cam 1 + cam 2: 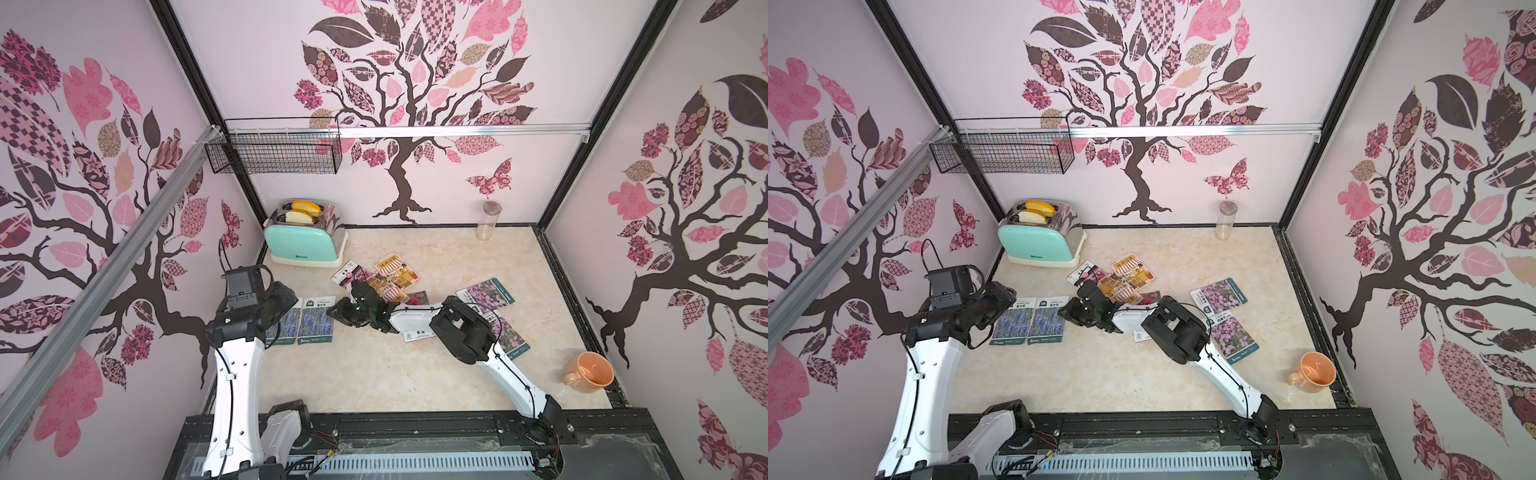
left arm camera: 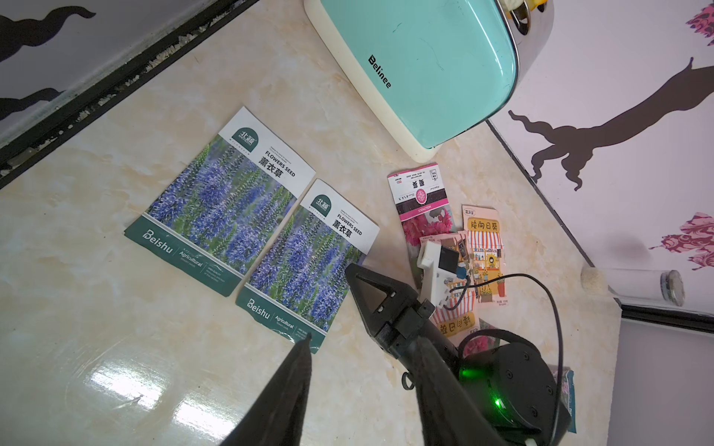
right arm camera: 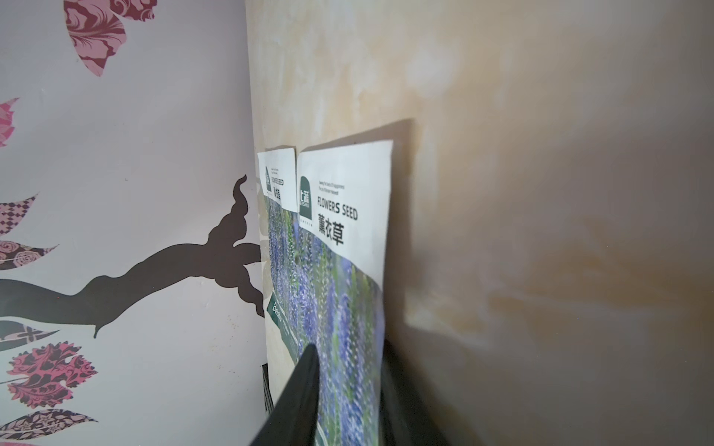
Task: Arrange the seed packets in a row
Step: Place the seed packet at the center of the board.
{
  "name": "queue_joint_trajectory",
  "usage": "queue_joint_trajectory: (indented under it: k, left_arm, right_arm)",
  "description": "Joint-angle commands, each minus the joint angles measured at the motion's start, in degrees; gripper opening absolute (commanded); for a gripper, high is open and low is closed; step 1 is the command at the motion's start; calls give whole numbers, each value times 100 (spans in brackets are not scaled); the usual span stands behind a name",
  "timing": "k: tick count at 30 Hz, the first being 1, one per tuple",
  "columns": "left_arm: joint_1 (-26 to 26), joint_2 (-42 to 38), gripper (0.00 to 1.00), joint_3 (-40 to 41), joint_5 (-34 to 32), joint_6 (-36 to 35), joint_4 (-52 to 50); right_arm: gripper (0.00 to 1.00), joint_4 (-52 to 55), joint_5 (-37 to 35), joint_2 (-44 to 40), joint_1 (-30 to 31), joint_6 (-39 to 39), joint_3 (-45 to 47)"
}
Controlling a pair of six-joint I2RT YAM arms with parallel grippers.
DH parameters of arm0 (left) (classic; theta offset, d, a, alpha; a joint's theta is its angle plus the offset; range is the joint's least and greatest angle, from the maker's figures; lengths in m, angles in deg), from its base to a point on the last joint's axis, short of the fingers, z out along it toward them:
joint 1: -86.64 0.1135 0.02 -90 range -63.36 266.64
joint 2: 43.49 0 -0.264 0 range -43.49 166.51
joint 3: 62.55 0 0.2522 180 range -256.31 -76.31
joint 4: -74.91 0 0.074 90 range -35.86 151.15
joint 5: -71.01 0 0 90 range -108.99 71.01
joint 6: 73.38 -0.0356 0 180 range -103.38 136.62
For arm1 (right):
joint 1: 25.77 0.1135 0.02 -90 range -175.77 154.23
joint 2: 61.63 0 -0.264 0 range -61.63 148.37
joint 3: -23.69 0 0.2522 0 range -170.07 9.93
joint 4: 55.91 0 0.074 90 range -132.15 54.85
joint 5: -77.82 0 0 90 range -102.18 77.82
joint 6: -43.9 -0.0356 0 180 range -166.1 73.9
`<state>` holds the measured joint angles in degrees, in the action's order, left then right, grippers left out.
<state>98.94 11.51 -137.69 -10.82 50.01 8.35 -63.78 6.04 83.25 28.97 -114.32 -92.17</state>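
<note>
Lying on the table (image 1: 374,374) at its 9 o'clock side, the outer lavender packet (image 1: 1011,322) and the inner lavender packet (image 1: 1048,320) sit side by side, long edges near and parallel, white bands toward 12. The right gripper (image 3: 347,349) is at the inner one's 3 o'clock edge, jaws parted far wider than the thin packet; that edge runs between its fingers (image 3: 305,386), but nothing is pinched. The left gripper (image 2: 363,341) hangs above the inner one's 9 o'clock edge, jaws roughly half apart and empty. Near the centre, toward 12, the first orange shop packet (image 1: 399,266) and the second orange shop packet (image 1: 388,286) overlap, with the first magenta packet (image 1: 349,272) at their 9 o'clock and the second magenta packet (image 1: 417,297) showing at their 5 o'clock. At 3 o'clock lies the far lilac packet (image 1: 486,293); the near lilac packet (image 1: 509,338) is partly under the right arm (image 1: 507,374). A toaster (image 1: 301,245) stands at 11, a jar (image 1: 489,220) at 1, a mug (image 1: 590,372) at 4.
</note>
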Motion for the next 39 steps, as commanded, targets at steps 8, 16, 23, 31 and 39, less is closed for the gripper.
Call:
queue_joint_trajectory:
  k: [8, 16, 23, 31, 39]
  left_arm:
    - [19, 53, 46, 66, 139, -88, 93]
    - [19, 142, 46, 118, 255, -138, 114]
    - [19, 168, 46, 144, 300, -141, 156]
    - [23, 204, 46, 236, 484, -164, 240]
    - [-17, 260, 52, 578, 1299, -185, 844]
  right_arm:
    - [37, 1255, -475, 38, 62, 343, -103]
    - [41, 2334, -1186, -100, 86, 915, -529]
    - [45, 3001, -1704, -127, 124, 1301, -877]
    - [48, 3190, -1965, -296, 124, 1777, -927]
    - [51, 2900, -1613, -2066, -345, 3016, 430]
